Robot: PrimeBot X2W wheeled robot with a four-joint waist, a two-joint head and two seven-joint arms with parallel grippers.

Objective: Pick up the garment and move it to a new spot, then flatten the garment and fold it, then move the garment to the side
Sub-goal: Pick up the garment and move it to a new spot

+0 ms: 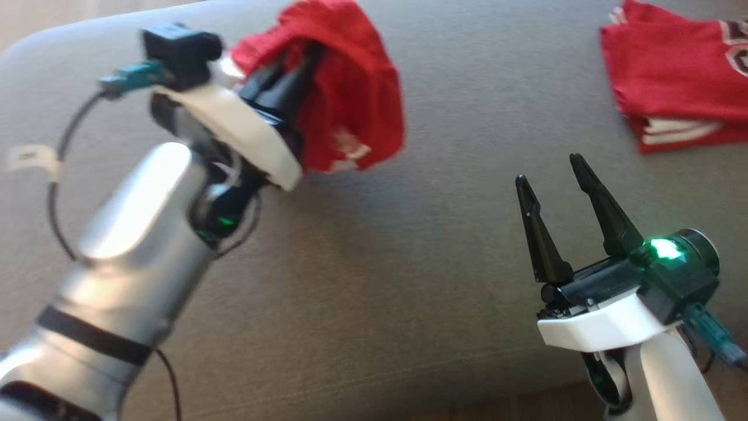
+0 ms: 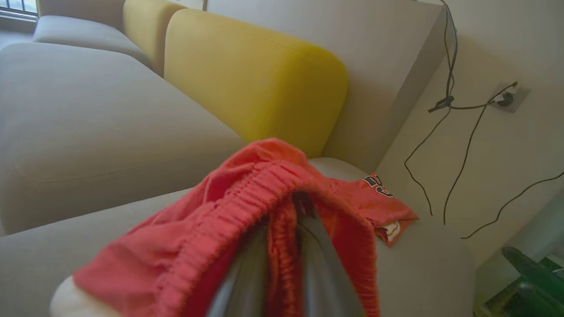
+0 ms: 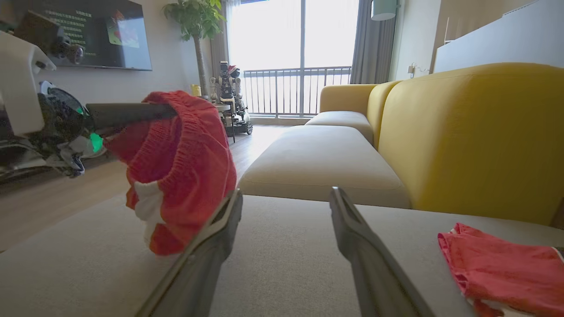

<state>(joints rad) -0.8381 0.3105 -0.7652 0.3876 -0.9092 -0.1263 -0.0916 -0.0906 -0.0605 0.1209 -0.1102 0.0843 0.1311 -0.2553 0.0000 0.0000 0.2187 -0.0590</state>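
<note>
- Far left: the left gripper (image 1: 304, 58) is pinched down narrow on a bunched-up red knit garment (image 1: 356, 99) with white trim. A strip of the ribbed edge is caught between its fingers (image 2: 240, 286). The rest flops over the tips and hangs clear of the grey fabric sofa seat (image 1: 380, 263).
- The bit that matters, I reckon: bare seat sits right under the left gripper and off to its right, so setting the thing down looks like a plain lower onto that patch. The bundle has no real long axis right now, it's just a lump drooping down from the fingertips.
- Further right: the right gripper (image 1: 548, 168) has its fingers spread wide with nothing in them, sitting low over the seat. The red knit garment is ahead of it and off to its left, well apart. So the left arm is obviously the nearer one, and the right would have to reach across to help flatten.
- Past the right gripper, ahead and to its right: a second red garment (image 1: 672, 88), folded, lying flat on the seat, white stripes along one edge.
- Writing: dark lettering (image 1: 737, 49) on that folded one is cut off by the frame, can't read it. A white tag (image 1: 32, 158) on the left arm's cable is too blurry. The wall screen (image 3: 88, 35) shows lines of text, way too small.
</note>
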